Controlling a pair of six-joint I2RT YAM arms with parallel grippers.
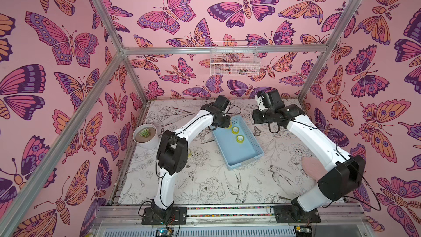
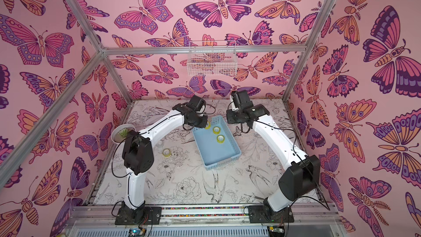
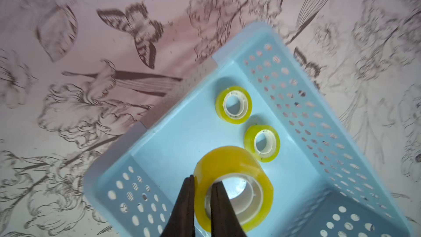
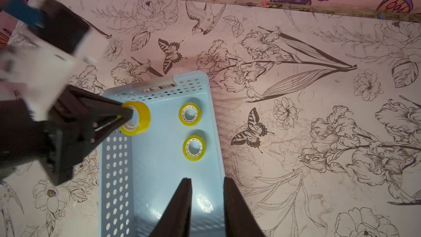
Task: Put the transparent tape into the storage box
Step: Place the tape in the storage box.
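The left gripper (image 3: pixel 203 180) is clamped on the wall of a yellow-tinted transparent tape roll (image 3: pixel 232 163), one finger through the core and the other outside; a pinch of this kind leaves the roll hanging free below the tips, so it should drop cleanly when the jaws part; the roll hangs tilted inside the rim of the storage box (image 3: pixel 177 147), at a corner by an end wall, where the perforated sides would stop it from rolling out; two more rolls (image 3: pixel 219 106) (image 3: pixel 248 142) lie flat on the box floor near the long side wall, apart from each other, and most of the floor is bare; the right gripper (image 4: pixel 207 180) hovers by the same end of the box with its jaws apart and nothing between them, clear of the left arm; another roll (image 2: pixel 166 152) waits on the table (image 2: pixel 182 190) beside the left arm, well outside the box.
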